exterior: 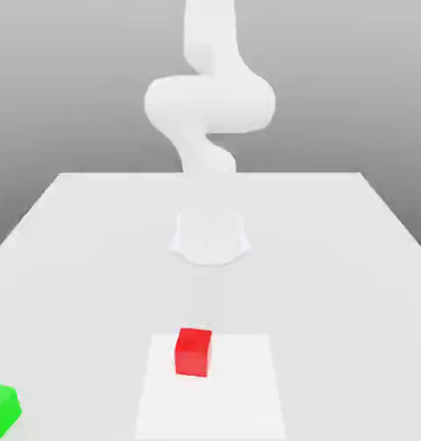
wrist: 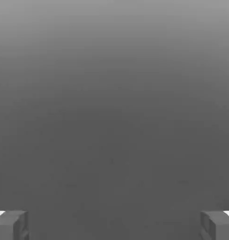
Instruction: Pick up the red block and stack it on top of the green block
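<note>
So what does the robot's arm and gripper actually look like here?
The arm is plain glossy white, built of thick rounded segments on a round white base, with no cables or markings visible. The gripper has two blocky grey fingertips with pale edges.

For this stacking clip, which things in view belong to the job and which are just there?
Part of the job:
red block
green block
gripper, open, holding nothing

Just there:
white table
lighter square patch under the red block

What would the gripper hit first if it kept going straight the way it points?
Probably nothing: in the hand view the open gripper faces only plain grey with no object between its fingertips. Depth is unclear. The red block isn't in that line.
</note>
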